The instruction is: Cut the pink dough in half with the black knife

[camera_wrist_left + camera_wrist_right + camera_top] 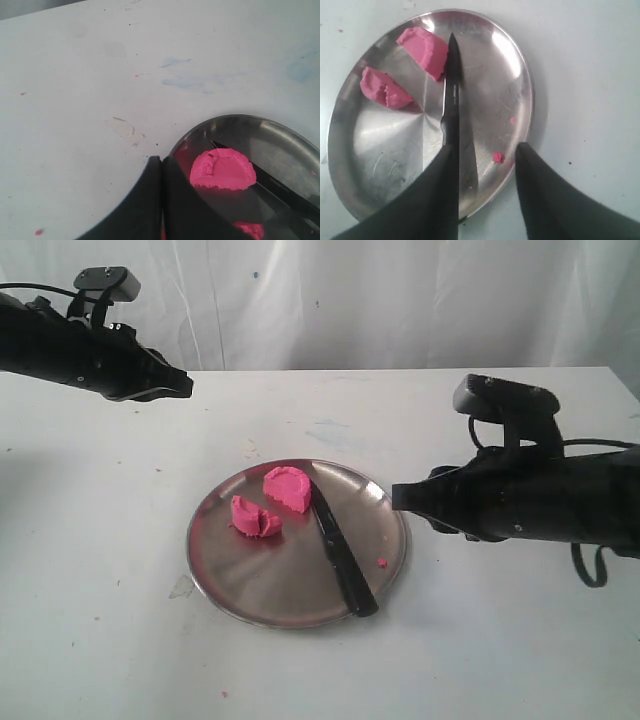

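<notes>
The pink dough lies in two half-moon pieces on a round metal plate (pixel 240 590): one piece (pixel 287 488) at the back, the other (pixel 256 518) to its left. The black knife (pixel 338 547) rests on the plate, its tip beside the back piece and its handle at the front rim. My right gripper (pixel 395 497) hovers open just right of the plate, holding nothing; in its wrist view the knife (pixel 452 95) runs up past one of the fingers (pixel 440 185). My left gripper (pixel 187 383) is shut and empty, raised at the back left. The back piece (pixel 223 169) shows beyond it.
Small pink crumbs (pixel 498 157) sit on the plate near its right rim. The white table (pixel 500 640) carries faint blue smudges (pixel 185 82) behind the plate. A white curtain hangs along the table's far edge.
</notes>
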